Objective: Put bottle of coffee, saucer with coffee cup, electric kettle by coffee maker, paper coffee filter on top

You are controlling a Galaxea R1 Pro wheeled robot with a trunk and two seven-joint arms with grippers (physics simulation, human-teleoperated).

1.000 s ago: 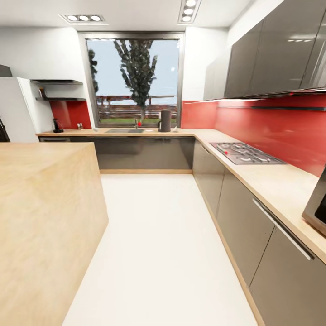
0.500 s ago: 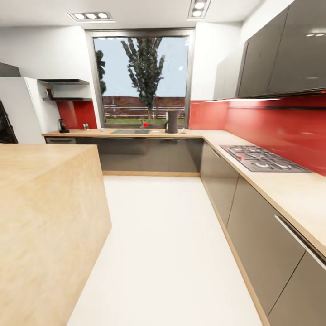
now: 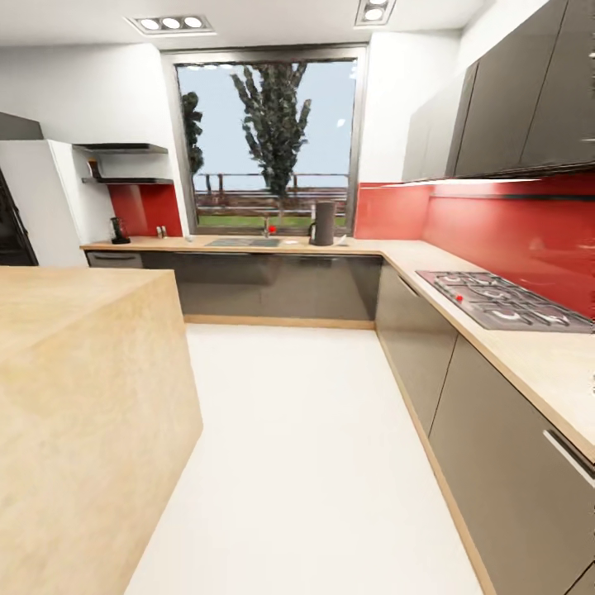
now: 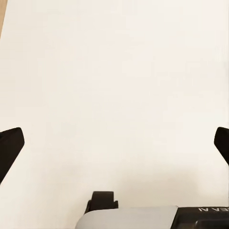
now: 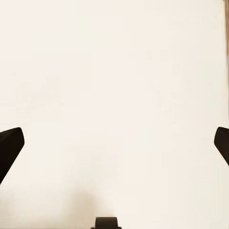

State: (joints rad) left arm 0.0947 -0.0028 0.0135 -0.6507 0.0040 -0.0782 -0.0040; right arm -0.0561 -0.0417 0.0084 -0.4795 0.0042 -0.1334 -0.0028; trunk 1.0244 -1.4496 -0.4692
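The head view looks down a kitchen aisle with a white floor (image 3: 306, 463): the long wood-grain bench (image 3: 463, 285) runs under the window (image 3: 273, 140) and along the red wall at the right, a tall dark coffee maker (image 3: 324, 223) stands on it beside the sink (image 3: 244, 242), and a small dark kettle (image 3: 120, 230) stands at its far left end below the two dark wall shelves (image 3: 124, 179). A stove top (image 3: 504, 302) lies in the bench at the right, and a wooden island (image 3: 83, 397) is near at the left. The left end effector (image 4: 114, 143) and the right end effector (image 5: 114, 143) both hang over the bare floor with fingers spread wide and nothing between them.
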